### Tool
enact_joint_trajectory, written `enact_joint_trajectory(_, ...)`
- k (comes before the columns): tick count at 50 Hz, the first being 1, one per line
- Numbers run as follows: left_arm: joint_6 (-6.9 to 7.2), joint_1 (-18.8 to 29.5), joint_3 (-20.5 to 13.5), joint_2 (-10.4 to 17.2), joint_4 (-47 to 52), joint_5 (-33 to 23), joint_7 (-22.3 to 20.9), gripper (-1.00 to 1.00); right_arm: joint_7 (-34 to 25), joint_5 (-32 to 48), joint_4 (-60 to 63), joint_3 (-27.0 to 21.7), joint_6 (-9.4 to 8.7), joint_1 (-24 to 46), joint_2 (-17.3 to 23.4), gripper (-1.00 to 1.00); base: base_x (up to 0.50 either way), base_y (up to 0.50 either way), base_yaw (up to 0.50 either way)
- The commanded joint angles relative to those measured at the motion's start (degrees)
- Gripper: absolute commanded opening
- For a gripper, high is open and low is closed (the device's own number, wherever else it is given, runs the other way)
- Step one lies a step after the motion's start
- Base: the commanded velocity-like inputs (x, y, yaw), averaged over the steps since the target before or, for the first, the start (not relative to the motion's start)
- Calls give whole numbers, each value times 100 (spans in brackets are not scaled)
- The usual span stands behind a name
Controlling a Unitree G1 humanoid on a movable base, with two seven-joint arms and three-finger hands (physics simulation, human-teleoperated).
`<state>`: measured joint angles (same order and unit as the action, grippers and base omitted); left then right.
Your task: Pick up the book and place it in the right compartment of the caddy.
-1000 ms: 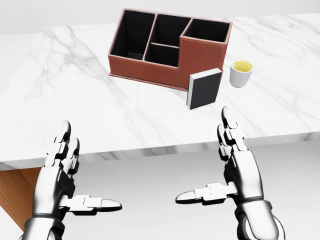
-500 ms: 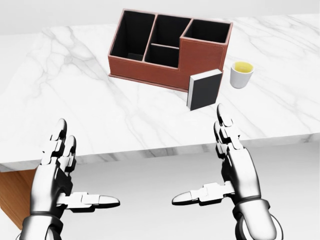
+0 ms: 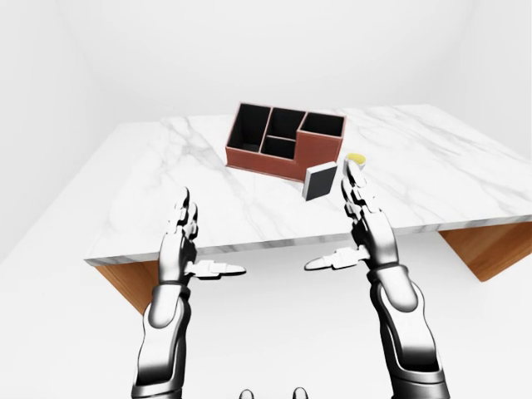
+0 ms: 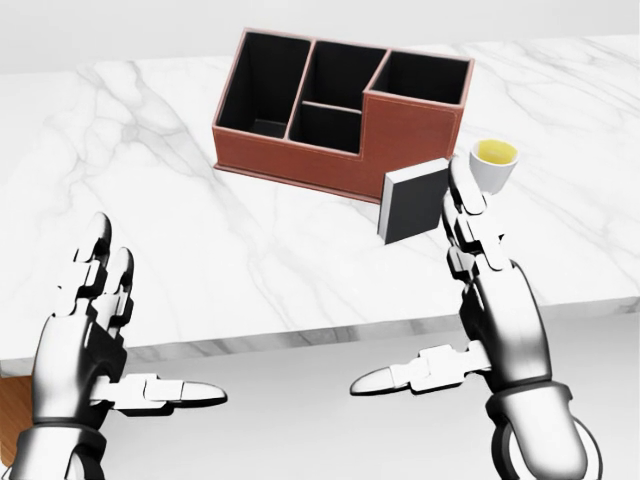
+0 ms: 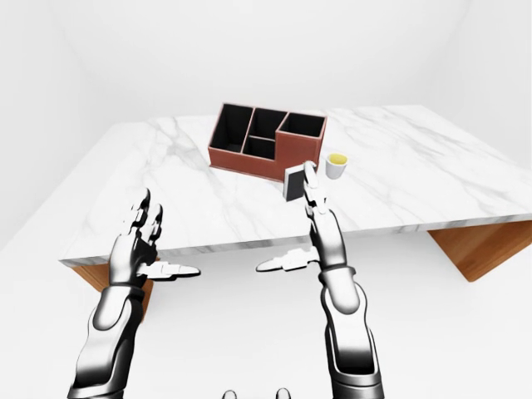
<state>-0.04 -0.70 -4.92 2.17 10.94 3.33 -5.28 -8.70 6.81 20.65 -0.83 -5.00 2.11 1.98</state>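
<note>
The book (image 4: 415, 203), dark-covered with a white page edge, stands upright on the marble table (image 4: 170, 190) just below the brown caddy (image 4: 405, 125). The caddy's right compartment (image 4: 425, 78) is black inside and holds nothing that I can see. My right hand (image 4: 462, 300) is open, fingers pointing up. Its fingertips (image 4: 466, 195) are level with the book's right edge; whether they touch it I cannot tell. My left hand (image 4: 120, 320) is open at the lower left over the table's near edge, holding nothing.
A white cup (image 4: 492, 160) with yellow liquid stands right of the book, partly behind my right fingers. The caddy has several compartments. The table's near edge (image 4: 300, 335) crosses the head view low down, and wooden legs (image 3: 486, 249) show under it.
The whole picture slid down a little, so the camera moved. My right hand rose and reached over the table to the book's right side. My left hand drifted left.
</note>
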Motion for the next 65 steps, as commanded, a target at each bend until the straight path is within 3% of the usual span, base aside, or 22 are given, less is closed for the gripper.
enact_joint_trajectory(1, 104, -90, -58, -4, 448, -7, -36, 100, -111, 44, 751, -75, 0, 33, 38, 100, 19, -2, 0)
enact_joint_trajectory(5, -15, -91, -73, -3, 479, -78, -7, 100, -145, 71, 1086, -93, 0, 50, 45, 100, 19, -2, 0)
enact_joint_trajectory(21, 6, -103, -93, -11, 610, -62, 6, 100, -167, 146, 1473, -73, 0, 52, 35, 100, 19, -2, 0)
enact_joint_trajectory(35, -183, -38, -96, 0, 455, -116, 37, 100, -192, 135, 1452, -119, 0, 33, 48, 100, 19, -2, 0)
enact_joint_trajectory(65, -218, -69, -89, 6, 505, -156, 39, 100, -242, 22, 1479, -187, 0, -57, 56, 100, 19, -2, 0)
